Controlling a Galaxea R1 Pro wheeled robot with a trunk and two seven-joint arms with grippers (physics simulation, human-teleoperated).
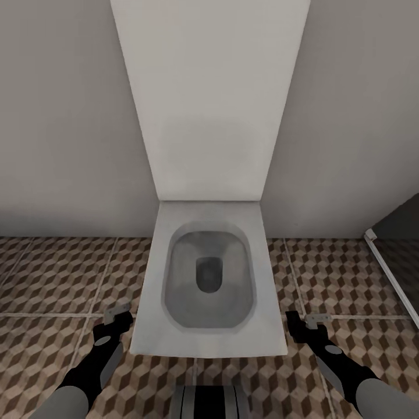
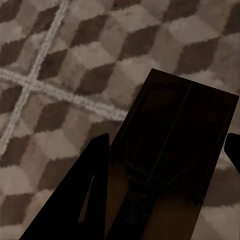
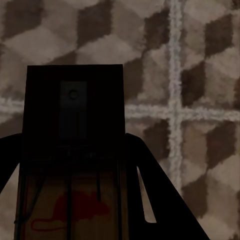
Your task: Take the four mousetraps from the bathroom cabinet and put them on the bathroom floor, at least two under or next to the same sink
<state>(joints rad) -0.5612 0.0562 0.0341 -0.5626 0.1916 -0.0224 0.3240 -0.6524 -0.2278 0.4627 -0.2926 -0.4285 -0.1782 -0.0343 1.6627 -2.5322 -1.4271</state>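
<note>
We are facing a pale wall (image 1: 64,116) with a tall white panel (image 1: 209,99) rising up its middle, and below it the bathroom floor (image 1: 52,279) is spreading out in brown, beige and white cube-patterned tiles with pale grout lines. A white toilet (image 1: 209,343) is jutting from the foot of the panel over the tiles, its bowl open and grey inside, and we are standing square in front of its near edge. At the right edge of the floor, against the wall, a dark glass enclosure (image 1: 401,227) with a white frame is cutting in. Our two arms are reaching forward over the tiles, one on each side of the toilet's front corners. The left gripper (image 1: 118,319) is hovering just beside the toilet's front left corner, and it is pinching a mousetrap (image 2: 175,140) between its fingers (image 2: 75,200); in the left wrist view the board is looking dark and shadowed, with thin wire parts crossing it, held above the tiles near a crossing of grout lines. The right gripper (image 1: 302,321) is hovering near the toilet's front right corner and is likewise clamping a second mousetrap (image 3: 72,150), whose near end is showing tan wood with a red mouse outline (the far end is lying in deep shadow). In the head view both traps are appearing only as small grey slivers at the fingertips, clear of the floor.
</note>
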